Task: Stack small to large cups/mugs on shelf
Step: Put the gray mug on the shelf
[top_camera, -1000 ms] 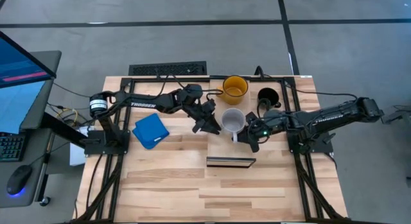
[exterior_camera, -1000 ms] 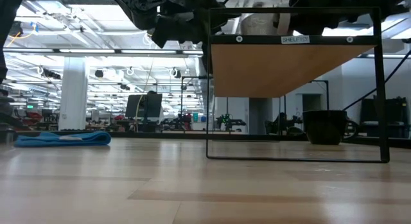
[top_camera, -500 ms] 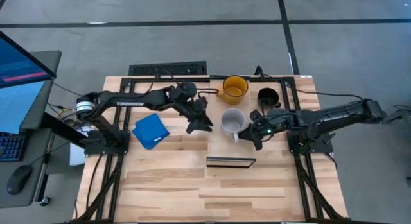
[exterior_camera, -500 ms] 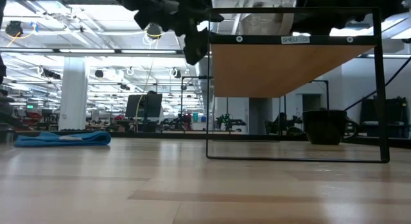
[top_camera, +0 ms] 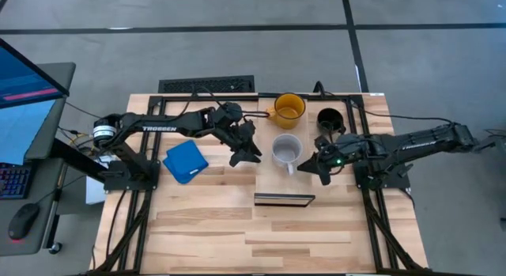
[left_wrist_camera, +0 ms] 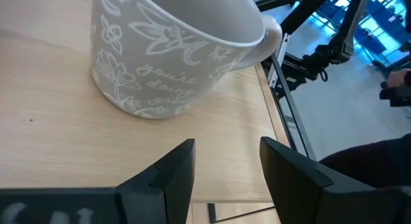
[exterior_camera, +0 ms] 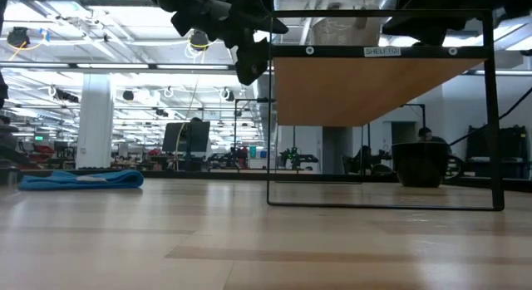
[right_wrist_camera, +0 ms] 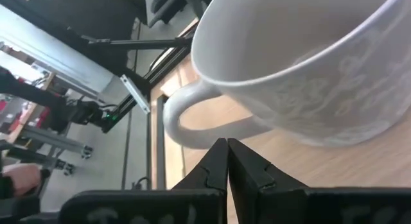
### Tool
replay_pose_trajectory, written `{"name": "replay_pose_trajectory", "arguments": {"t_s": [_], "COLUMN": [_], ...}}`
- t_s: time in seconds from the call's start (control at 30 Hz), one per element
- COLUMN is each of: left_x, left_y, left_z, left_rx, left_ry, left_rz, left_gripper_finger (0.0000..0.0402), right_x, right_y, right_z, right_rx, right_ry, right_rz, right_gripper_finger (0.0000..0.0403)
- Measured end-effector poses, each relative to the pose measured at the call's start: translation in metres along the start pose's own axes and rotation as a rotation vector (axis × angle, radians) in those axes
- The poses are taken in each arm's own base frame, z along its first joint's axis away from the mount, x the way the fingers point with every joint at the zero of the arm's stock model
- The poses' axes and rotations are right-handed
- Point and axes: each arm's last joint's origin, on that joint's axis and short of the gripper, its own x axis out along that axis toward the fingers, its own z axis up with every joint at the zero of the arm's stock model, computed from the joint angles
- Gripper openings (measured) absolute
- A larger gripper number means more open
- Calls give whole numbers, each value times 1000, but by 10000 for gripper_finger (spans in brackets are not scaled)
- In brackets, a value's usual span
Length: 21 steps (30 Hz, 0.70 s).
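where readable, "shelf-tot" shelf [exterior_camera: 378,78] tag

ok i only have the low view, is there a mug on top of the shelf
Observer: yes, the grey mug stands upright on the shelf.
Operator: is a claw holding it
Observer: no. The right claw is shut just beside the handle, gripping nothing.
Operator: and the left one
Observer: the left claw is open, off the mug's other side, with a gap between.
Operator: where's the yellow mug
Observer: the yellow mug stands on the shelf's far end, beyond the grey one.
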Motion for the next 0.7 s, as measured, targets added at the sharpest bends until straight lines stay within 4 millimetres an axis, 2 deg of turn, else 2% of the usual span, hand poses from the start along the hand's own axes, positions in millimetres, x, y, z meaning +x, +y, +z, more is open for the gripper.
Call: {"name": "replay_pose_trajectory", "arguments": {"t_s": [0.23, 0.7], "left_x": [0, 0], "left_y": [0, 1], "left_z": [-2, -3], "left_rx": [-10, -21], "left_ry": [13, 29], "left_rz": [4, 4], "left_gripper_finger": [167, 167], "right_x": [2, 23], "right_y": [5, 9], "right_z": [-2, -1], "right_rx": [11, 35], "right_ry": [6, 26], "right_rz": [34, 119], "right_gripper_finger": [33, 33]}}
